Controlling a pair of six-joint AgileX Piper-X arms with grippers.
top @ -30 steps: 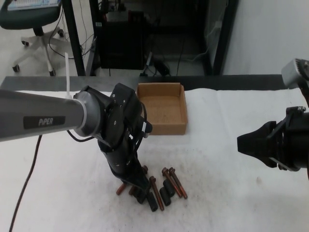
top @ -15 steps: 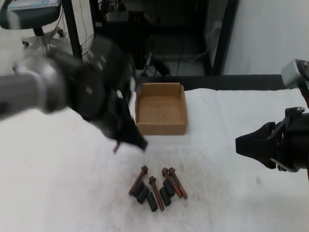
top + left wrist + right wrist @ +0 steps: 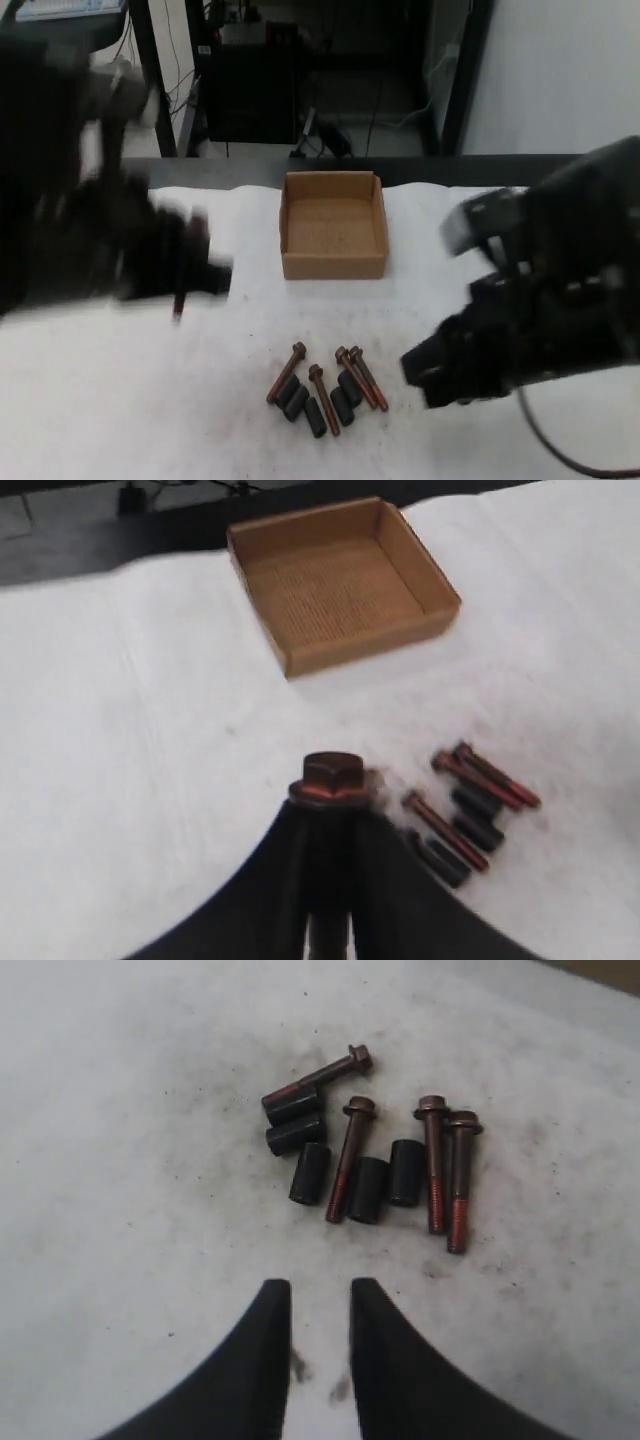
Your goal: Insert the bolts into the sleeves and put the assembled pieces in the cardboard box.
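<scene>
L gripper (image 3: pixel 328 820) clamped on one bolt (image 3: pixel 330 778), since lifted off the group and swung left. R gripper (image 3: pixel 318 1305), fingers apart, empty, has moved in near remaining bolts (image 3: pixel 440 1160) and sleeves (image 3: pixel 369 1189). No assy in box (image 3: pixel 360 645) yet. Likely next: R takes a sleeve for mating.

Rusty bolts (image 3: pixel 348 1160), black sleeves (image 3: pixel 310 1172) near box (image 3: pixel 334 265)

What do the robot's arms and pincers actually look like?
The left arm and right arm look grey and black. The right one carries a pale grey block and trails a thin black cable. The left gripper and right gripper each end in two smooth black fingers that curve and taper.
</scene>
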